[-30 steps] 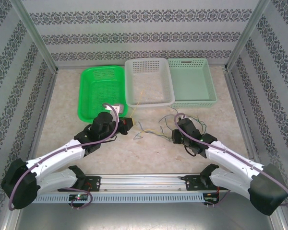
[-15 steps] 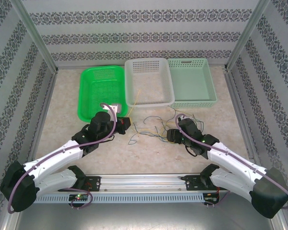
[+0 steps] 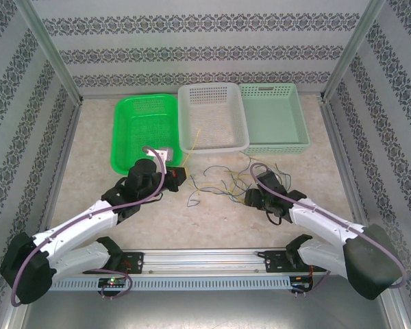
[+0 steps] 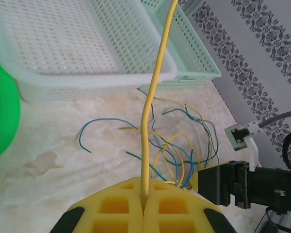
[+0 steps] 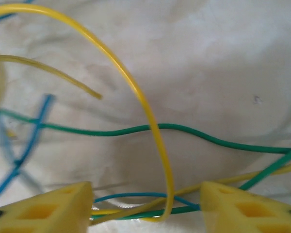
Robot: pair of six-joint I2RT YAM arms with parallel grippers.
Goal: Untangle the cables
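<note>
The cables (image 3: 222,181) lie as a loose tangle of thin yellow, green and blue wires on the table between my arms, and the left wrist view has the same tangle (image 4: 179,150). My left gripper (image 3: 180,177) (image 4: 144,206) is shut on one yellow cable (image 4: 150,97), which rises from the jaws toward the white basket (image 3: 212,116). My right gripper (image 3: 251,198) (image 5: 145,208) is open, low over the tangle's right side. A yellow loop (image 5: 136,92), a blue wire (image 5: 136,196) and green wires (image 5: 169,127) pass between its fingers without being pinched.
A green basket (image 3: 147,130), the white basket and a pale green basket (image 3: 274,116) stand side by side at the back. Patterned walls close in the sides and back. The arms' mounting rail (image 3: 205,260) runs along the near edge.
My right gripper's jaws have spread apart and it has shifted slightly at the tangle's right side. The left gripper keeps its hold on the yellow cable and has barely moved.
</note>
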